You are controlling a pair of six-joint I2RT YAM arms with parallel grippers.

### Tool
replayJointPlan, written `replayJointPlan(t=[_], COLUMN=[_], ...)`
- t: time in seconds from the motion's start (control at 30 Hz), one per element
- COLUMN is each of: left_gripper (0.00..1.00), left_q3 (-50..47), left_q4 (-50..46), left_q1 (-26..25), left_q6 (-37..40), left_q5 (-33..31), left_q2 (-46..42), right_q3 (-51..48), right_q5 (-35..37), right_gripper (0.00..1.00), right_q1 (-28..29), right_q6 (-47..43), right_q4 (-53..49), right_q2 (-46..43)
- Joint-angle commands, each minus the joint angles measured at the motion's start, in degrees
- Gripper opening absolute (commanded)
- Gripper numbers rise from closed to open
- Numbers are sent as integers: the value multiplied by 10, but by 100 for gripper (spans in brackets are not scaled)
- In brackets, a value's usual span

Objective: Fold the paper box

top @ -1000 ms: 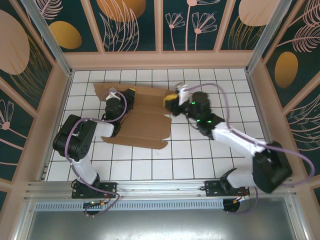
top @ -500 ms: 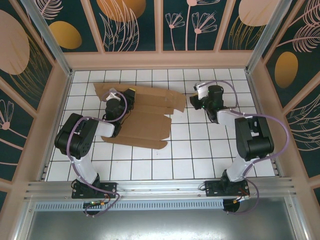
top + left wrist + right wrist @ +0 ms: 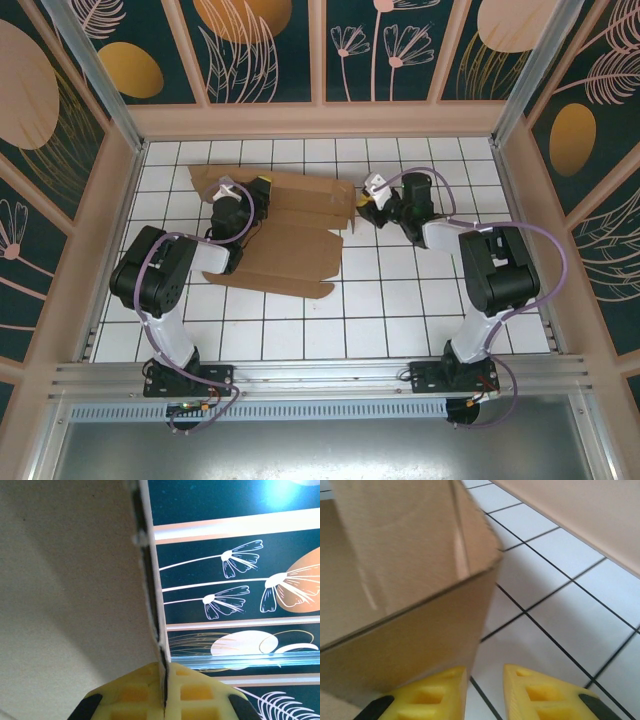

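Paper box spread on bench. Left gripper jaws clenched on box edge. Right gripper jaws released, just beside box right flap.

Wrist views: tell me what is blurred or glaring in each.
Left wrist: the cardboard pinched in the left claw is soft and featureless, with pale glare on the wall at top right. Right wrist: the cardboard and the open right claw are blurred; the tiles look sharper.
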Motion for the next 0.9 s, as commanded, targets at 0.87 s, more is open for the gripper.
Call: replayJointPlan(t=[0.87], left_gripper=[0], left_q3=[13], left_q4=[-10], left_q1=[3], left_q6=[-6], left_q5=[35], left_q2=[6], right_q3=[-40], right_q5=[-125], right_gripper=[40], right_q1=[38], right_q6=[24], right_q4=[120], right_q2=[-13])
